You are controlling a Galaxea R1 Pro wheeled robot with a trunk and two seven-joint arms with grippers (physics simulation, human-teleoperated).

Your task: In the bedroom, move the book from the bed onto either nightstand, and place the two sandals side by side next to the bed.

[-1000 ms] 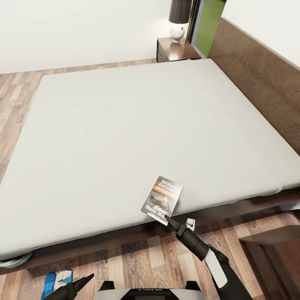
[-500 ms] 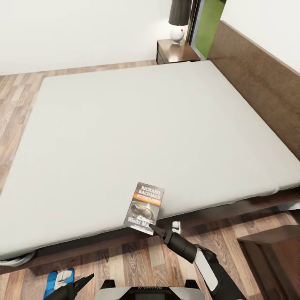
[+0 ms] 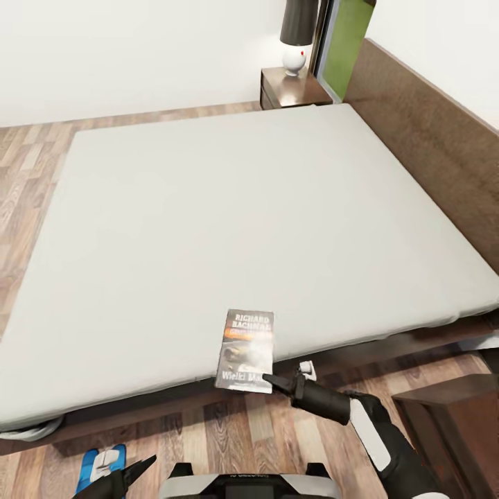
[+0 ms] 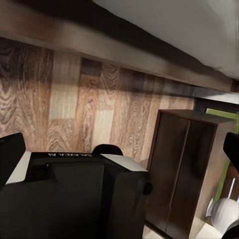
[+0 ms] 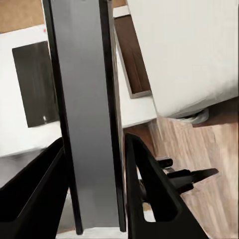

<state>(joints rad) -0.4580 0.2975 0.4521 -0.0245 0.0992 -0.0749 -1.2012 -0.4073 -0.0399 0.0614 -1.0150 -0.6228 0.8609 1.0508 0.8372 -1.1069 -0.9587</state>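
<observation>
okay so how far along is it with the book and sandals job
Nothing looks finished yet. In hand: the right end effector is shut on the book at the near edge of the bed. Left: carrying it to the nightstand by the headboard, then pairing the sandals; one blue sandal lies on the floor by the left end effector.

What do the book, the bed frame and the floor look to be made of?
The book, pinched by the right gripper, looks like a thick paper hardback with a slightly glossy printed cover. The bed has a frame and headboard that look like dark brown wood with a matt grain. The floor seems wood planking or laminate, with mixed brown boards.
</observation>
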